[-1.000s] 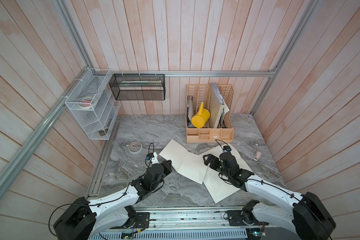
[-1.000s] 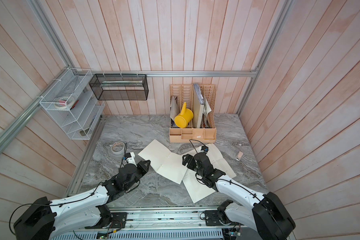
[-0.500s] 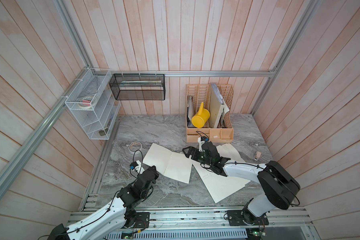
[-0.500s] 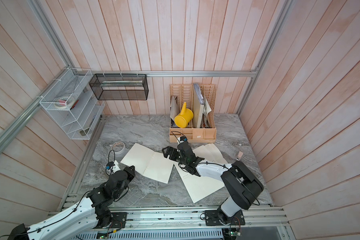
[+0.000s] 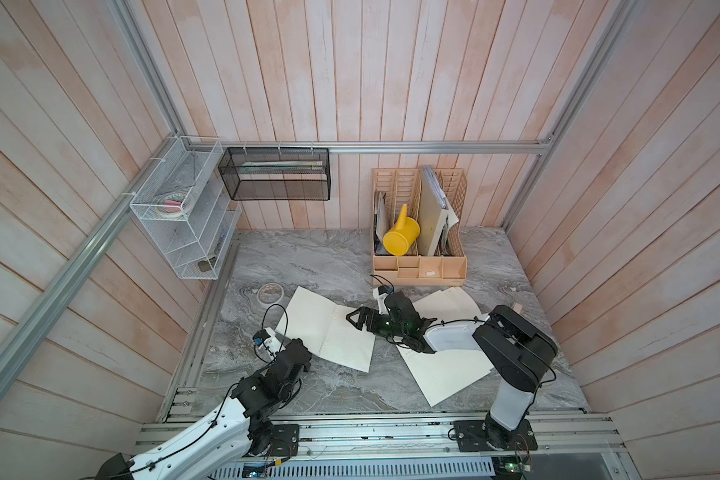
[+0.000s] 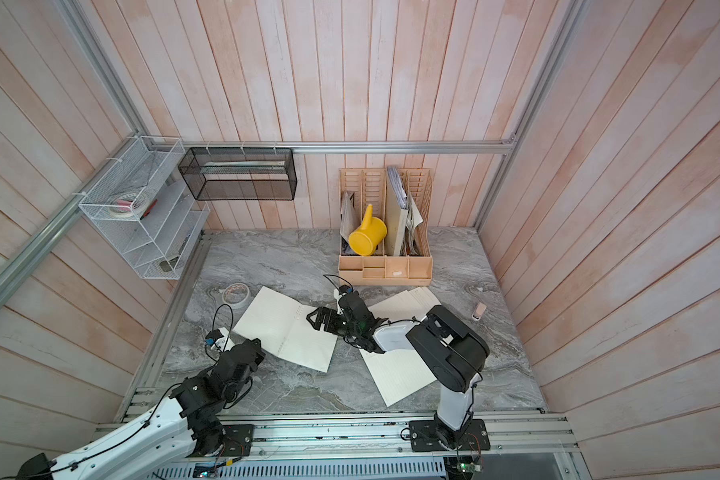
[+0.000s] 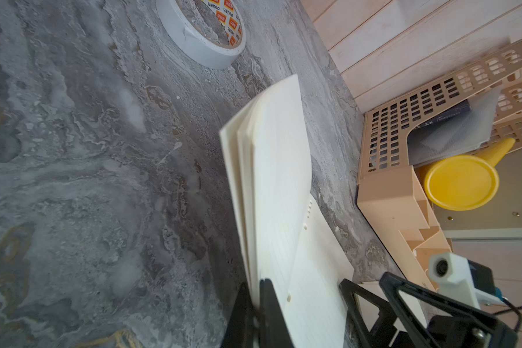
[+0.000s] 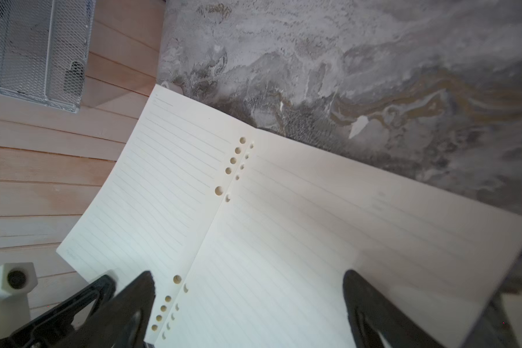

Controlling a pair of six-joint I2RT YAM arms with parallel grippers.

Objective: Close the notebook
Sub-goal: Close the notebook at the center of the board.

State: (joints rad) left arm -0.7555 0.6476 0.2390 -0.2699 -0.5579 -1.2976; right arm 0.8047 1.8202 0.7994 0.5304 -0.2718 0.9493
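Black fingers [image 7: 267, 304] of the left hand [image 7: 256, 298] are pinched tight on the edge of a sheaf of cream lined pages, which bow up from the rest of the notebook [image 5: 325, 328]. The right hand [image 8: 247, 280] hangs low over the opposite page with its two fingers spread wide, holding nothing; whether they touch the paper cannot be told. In both top views the notebook lies open on the grey marble table [image 5: 308, 257], left of the middle, with the left hand [image 5: 304, 349] at the near edge of its left page and the right hand [image 5: 358, 322] at its right side. A white tape roll [image 5: 270, 293] sits near the notebook, towards the table's left edge. More lined sheets [image 5: 445, 370] lie spread under the right arm, towards the right edge. A tan desk organiser [image 5: 418, 266] stands at the back edge, with a yellow watering can [image 5: 400, 237] resting in it.
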